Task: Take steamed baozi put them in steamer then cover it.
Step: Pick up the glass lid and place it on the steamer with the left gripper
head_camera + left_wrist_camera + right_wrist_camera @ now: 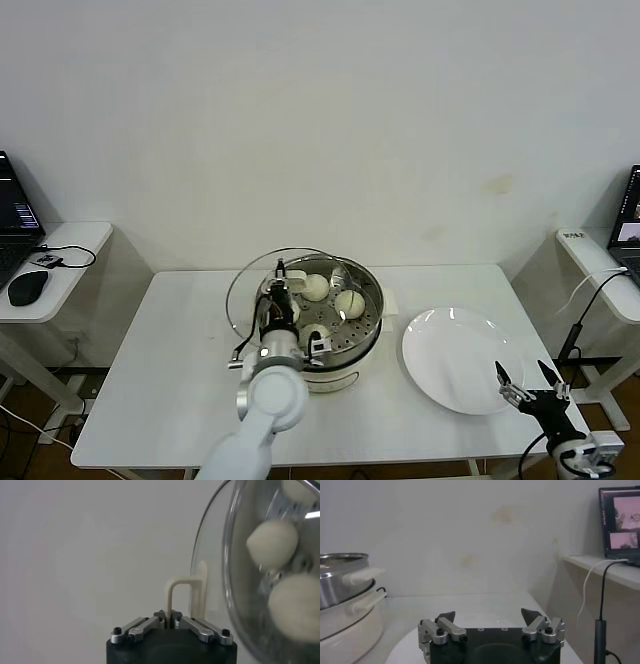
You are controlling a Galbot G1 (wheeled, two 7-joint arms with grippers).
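The steamer (366,325) is a shiny steel pot on a white base at the table's middle. Three baozi show on its tray (316,287) (349,302) (318,335); a fourth is hidden or unclear behind my arm. My left gripper (280,291) is shut on the cream bar handle (176,592) of the cover (248,285), which is held tilted over the pot's left rim. In the left wrist view the glass cover (212,555) is held up by its handle, with two baozi (272,542) (296,607) on the steamer's tray seen through it. My right gripper (528,385) (490,617) is open and empty by the table's front right corner.
A flat white plate (455,358) lies empty right of the steamer, just before my right gripper. The steamer's side handle (362,576) shows in the right wrist view. Side desks with laptops stand left (20,235) and right (625,260) of the table.
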